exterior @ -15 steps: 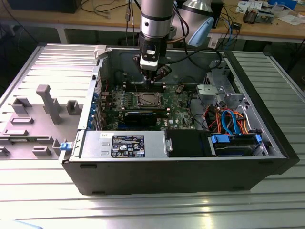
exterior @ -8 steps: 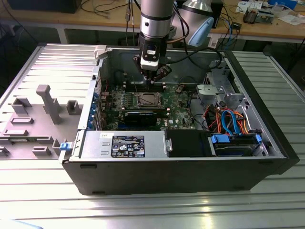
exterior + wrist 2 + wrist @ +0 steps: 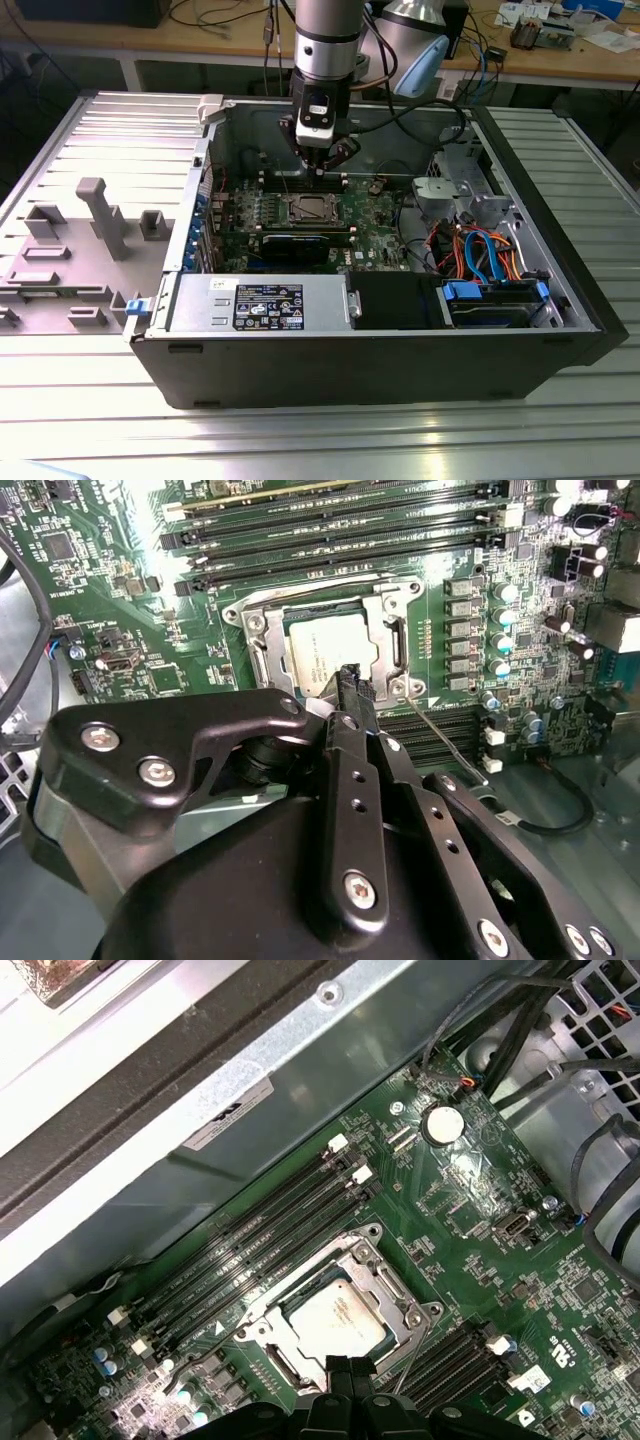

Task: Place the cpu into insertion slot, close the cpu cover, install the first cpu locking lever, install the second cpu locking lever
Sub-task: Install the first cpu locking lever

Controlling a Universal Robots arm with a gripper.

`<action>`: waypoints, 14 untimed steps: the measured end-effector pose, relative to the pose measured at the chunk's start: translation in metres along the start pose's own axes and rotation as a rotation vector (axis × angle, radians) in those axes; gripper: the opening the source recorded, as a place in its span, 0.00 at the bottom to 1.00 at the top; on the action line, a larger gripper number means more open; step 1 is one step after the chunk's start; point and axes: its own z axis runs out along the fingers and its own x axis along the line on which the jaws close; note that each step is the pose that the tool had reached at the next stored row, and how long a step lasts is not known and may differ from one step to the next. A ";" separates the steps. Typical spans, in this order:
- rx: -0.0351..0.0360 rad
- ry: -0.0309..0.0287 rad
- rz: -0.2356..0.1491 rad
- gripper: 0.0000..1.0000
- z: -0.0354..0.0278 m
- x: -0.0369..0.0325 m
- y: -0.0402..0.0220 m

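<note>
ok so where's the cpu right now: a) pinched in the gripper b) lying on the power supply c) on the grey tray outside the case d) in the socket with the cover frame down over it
d: in the first wrist view the cpu lies flat on the board with the cpu cover down around it, and the gripper is not holding it.

We found the cpu (image 3: 335, 1322) topped in dull silver-grey metal, framed by the cpu cover (image 3: 392, 1295) — brighter, shinier metal. The motherboard (image 3: 470, 1210) was green and glossy, throwing glare in places. The gripper (image 3: 350, 677) looked matt black, dotted with bright metal screws. The computer case (image 3: 330, 375) was dark, matt sheet metal, standing on a ribbed table (image 3: 90, 430) — pale, satiny metal.
</note>
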 end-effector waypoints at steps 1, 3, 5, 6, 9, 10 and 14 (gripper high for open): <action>0.0000 -0.0001 -0.003 0.11 0.0000 0.0000 0.0000; 0.0000 -0.0002 -0.006 0.11 0.0000 0.0000 0.0000; 0.0000 -0.0002 -0.009 0.11 0.0000 0.0000 0.0000; -0.0001 -0.0003 -0.011 0.11 0.0000 0.0000 0.0000; -0.0001 -0.0005 -0.016 0.11 0.0000 0.0000 0.0000; -0.0001 -0.0006 -0.019 0.11 0.0000 0.0000 0.0000; -0.0003 -0.0008 -0.027 0.11 0.0000 0.0000 0.0000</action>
